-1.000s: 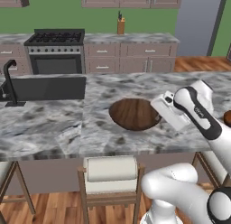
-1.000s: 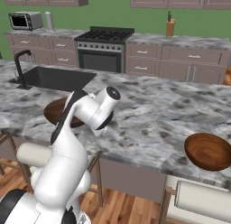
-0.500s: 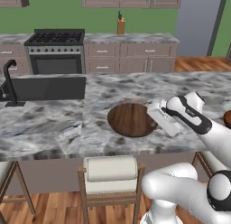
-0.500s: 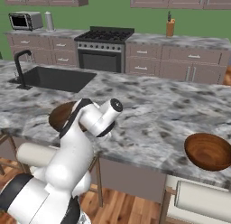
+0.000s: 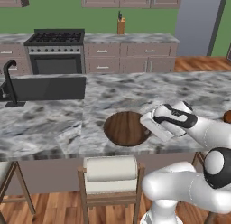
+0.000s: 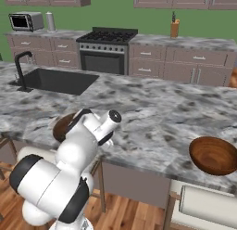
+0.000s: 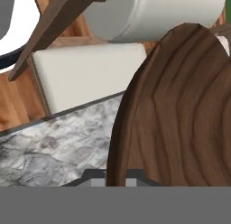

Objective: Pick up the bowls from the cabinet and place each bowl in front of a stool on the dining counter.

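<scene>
Tool [image 5: 145,121]: clamped shut on the wide bowl's [image 5: 126,128] rim.
Placement: bowl lay on the counter [image 5: 54,123], just above a stool [image 5: 110,173], apparently its serving spot.

Base views: looking forward and down from behind-left and behind-right, sharing the grey-white marbled counter [image 5: 54,123] [image 6: 157,113]. Hand view: sitting close over its edge.

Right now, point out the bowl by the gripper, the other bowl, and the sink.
Shallow bowl [image 5: 124,128], left base view, inner floor.
Deeper bowl [image 6: 214,156], right base view, inside wall.
Sink [image 6: 60,80], right base view, basin floor.
</scene>
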Controlling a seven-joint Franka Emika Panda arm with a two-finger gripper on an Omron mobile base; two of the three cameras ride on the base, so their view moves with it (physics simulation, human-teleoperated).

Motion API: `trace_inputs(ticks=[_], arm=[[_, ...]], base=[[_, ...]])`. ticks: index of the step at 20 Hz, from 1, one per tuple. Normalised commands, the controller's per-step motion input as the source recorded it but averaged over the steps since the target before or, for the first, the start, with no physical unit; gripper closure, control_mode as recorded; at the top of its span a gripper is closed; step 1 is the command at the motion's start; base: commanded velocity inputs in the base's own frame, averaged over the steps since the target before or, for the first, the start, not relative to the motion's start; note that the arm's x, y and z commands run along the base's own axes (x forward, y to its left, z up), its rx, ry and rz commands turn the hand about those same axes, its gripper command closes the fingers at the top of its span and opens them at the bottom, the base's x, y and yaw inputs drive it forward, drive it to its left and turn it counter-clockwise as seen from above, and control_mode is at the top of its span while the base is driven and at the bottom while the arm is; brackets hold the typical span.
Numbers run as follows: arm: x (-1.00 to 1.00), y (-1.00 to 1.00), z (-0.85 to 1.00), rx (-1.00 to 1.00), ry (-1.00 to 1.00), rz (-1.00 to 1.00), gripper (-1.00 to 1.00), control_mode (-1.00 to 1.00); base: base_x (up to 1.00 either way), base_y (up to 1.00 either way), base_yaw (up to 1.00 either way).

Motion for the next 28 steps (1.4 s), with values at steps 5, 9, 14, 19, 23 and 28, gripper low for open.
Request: trace_inputs(ticks=[5,9,14,19,23,28], arm=[[0.45,0.12,-0.23,-0.01,0.07,0.00,1.00,-1.00],[0.45,0.15,-0.16,0.00,0.08,0.00,1.00,-1.00],[0.43,0.19,-0.19,0.00,0.02,0.00,1.00,-1.00],[0.38,0.19,-0.27,0.00,0.01,0.00,1.00,-1.00],[0.33,0.11,-0.17,0.00,0.02,0.00,1.00,-1.00],[0.18,0.02,0.00,0.00,0.00,0.00,1.00,-1.00]], base=[[0.00,0.00,0.00],[0.00,0.00,0.00],[0.00,0.00,0.00],[0.00,0.00,0.00],[0.00,0.00,0.00],[0.00,0.00,0.00]])
